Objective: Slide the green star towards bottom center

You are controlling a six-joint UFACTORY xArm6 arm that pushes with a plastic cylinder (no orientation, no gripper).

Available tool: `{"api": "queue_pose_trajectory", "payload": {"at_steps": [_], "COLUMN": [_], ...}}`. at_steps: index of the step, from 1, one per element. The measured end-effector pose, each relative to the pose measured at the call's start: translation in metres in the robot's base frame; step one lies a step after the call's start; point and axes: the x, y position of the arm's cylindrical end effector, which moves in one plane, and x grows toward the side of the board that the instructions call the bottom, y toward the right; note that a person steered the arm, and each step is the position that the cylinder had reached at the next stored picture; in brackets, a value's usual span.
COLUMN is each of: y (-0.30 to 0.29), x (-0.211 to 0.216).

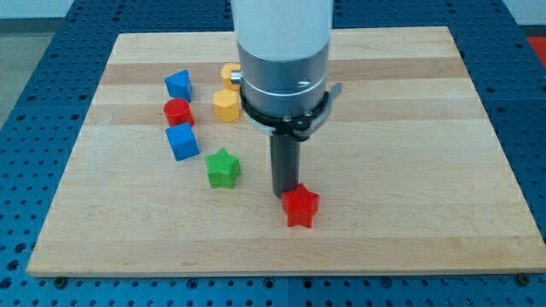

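Observation:
The green star [223, 168] lies on the wooden board [409, 170], left of the board's centre. My tip [284, 195] is to the star's right and slightly lower, about a block's width away from it. The tip stands right at the upper left edge of the red star [300, 205]; I cannot tell whether they touch. The arm's white and grey body hangs above and hides part of the board's upper middle.
A blue cube [182, 141] lies up-left of the green star. Above it are a red cylinder [177, 111] and a blue block [178, 83]. A yellow hexagon block [225, 105] and another yellow block [229, 74], partly hidden by the arm, lie near the top.

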Motion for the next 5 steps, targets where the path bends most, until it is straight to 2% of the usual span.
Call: {"api": "queue_pose_trajectory", "payload": {"at_steps": [2, 3, 4, 5], "y": [0.025, 0.014, -0.02, -0.036], "x": [0.001, -0.036, -0.071, -0.081]}}
